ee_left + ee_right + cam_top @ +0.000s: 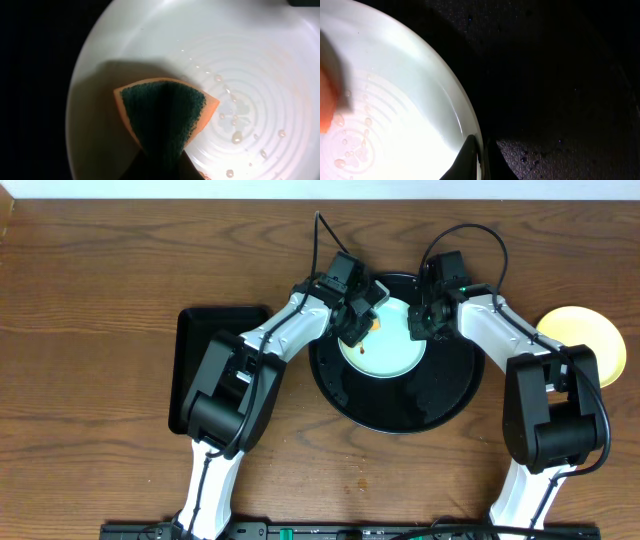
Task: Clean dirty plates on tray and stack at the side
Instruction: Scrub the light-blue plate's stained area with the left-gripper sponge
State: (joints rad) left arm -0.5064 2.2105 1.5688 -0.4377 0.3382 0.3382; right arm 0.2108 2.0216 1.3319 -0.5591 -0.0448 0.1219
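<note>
Table (90,260) | tray (400,418) 1 | plates 2 (392,352) (585,340) | left fingers (159,169) grip sponge (145,107) | right fingers (465,161) grip plate

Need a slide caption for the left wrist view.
Left gripper holds a folded orange sponge, green scouring side toward camera, over a droplet-beaded pale plate on the black tray.

Wet plate (388,356) on tray (440,402), yellow plate (592,340) aside
</note>
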